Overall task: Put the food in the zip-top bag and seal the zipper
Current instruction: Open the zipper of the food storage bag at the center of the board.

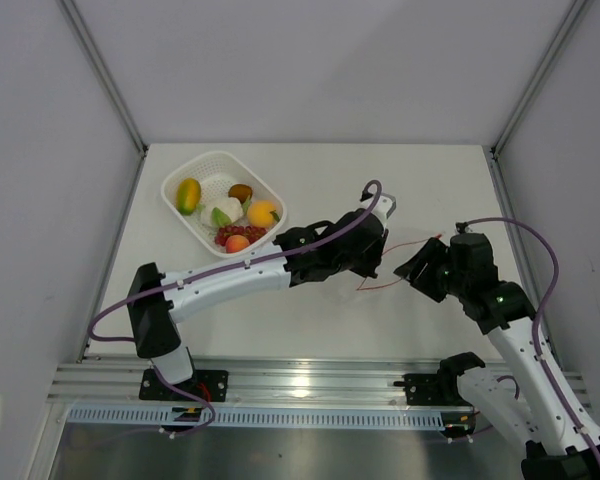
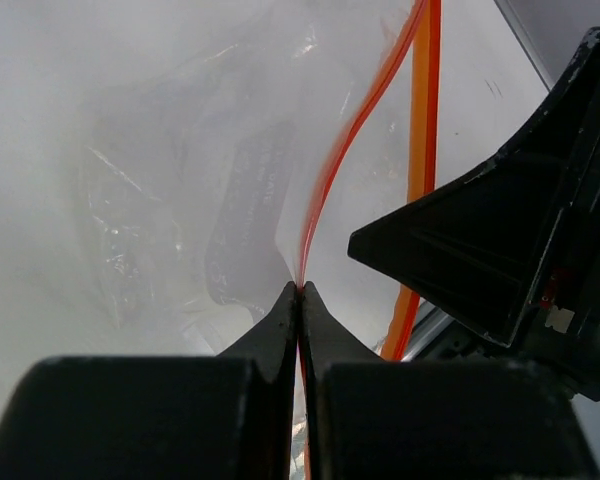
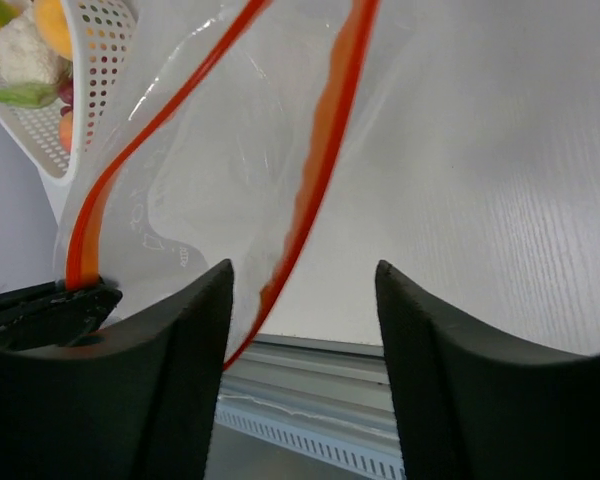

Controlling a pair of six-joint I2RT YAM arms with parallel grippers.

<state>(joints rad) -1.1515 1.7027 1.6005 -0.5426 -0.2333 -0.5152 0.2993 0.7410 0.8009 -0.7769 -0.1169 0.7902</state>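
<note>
The food lies in a white mesh basket (image 1: 205, 165): yellow-green mango (image 1: 188, 195), brown piece (image 1: 240, 192), orange (image 1: 263, 214), white-and-green piece (image 1: 223, 212), red grapes (image 1: 235, 232) and peach-coloured piece (image 1: 237, 243). The clear zip-top bag (image 2: 180, 180) hangs between the two arms, and nothing shows inside it. My left gripper (image 2: 300, 288) is shut on one lip of the red-orange zipper (image 2: 340, 160). My right gripper (image 3: 302, 268) faces it, open. The other zipper lip (image 3: 325, 130) runs down just inside its left finger (image 3: 195, 330), apart from the right finger.
The basket (image 3: 90, 60) stands at the back left of the white table (image 1: 430, 180), well to the left of the bag. A metal rail (image 1: 300, 380) runs along the near edge under the arms. Grey walls close in both sides.
</note>
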